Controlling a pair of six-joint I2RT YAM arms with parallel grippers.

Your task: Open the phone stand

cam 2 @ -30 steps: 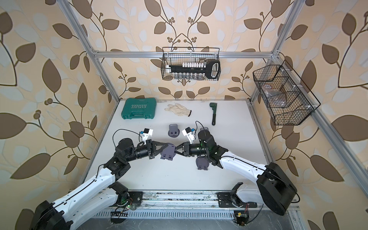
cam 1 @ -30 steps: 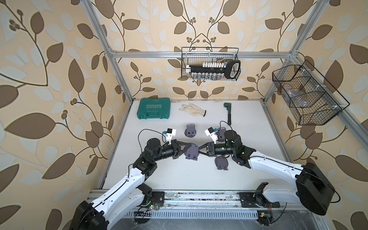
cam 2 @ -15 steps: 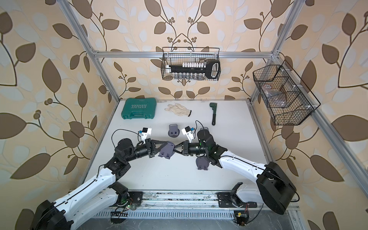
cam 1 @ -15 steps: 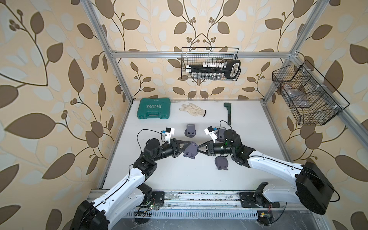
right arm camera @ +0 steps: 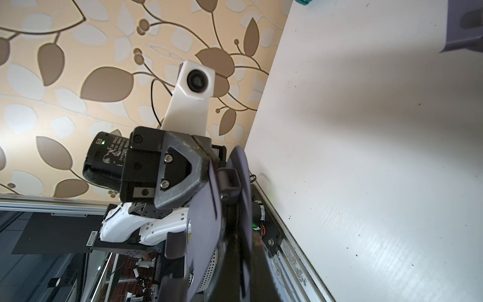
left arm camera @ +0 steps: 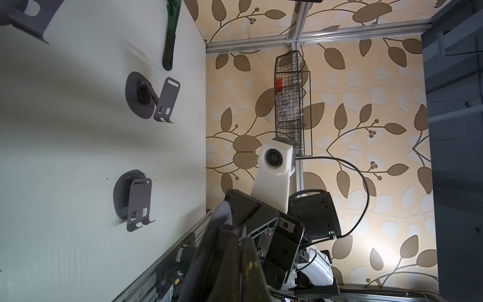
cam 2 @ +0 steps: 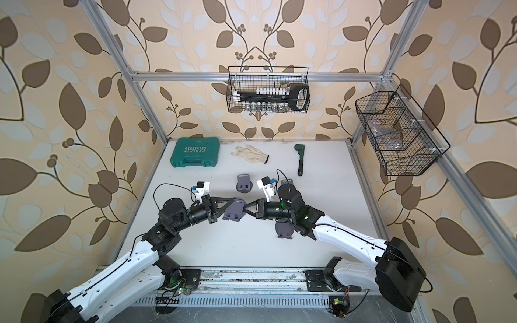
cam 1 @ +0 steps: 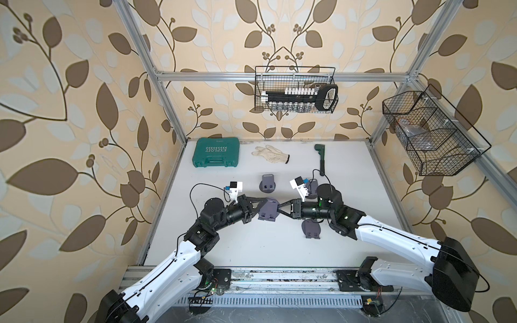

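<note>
Grey phone stand between opposing fingertips, left gripper clamped on one edge, right gripper clamped opposite (jaws tight).

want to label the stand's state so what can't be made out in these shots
1. How far the held phone stand is open: both top views see it flat-on; wrist views are too close, dark, blurred.
2. Second stand: mostly hidden by the right wrist camera mount in both top views.
3. Side wire basket contents: too small behind mesh in both top views.
4. Third stand: cut off by the left wrist view's edge.
</note>
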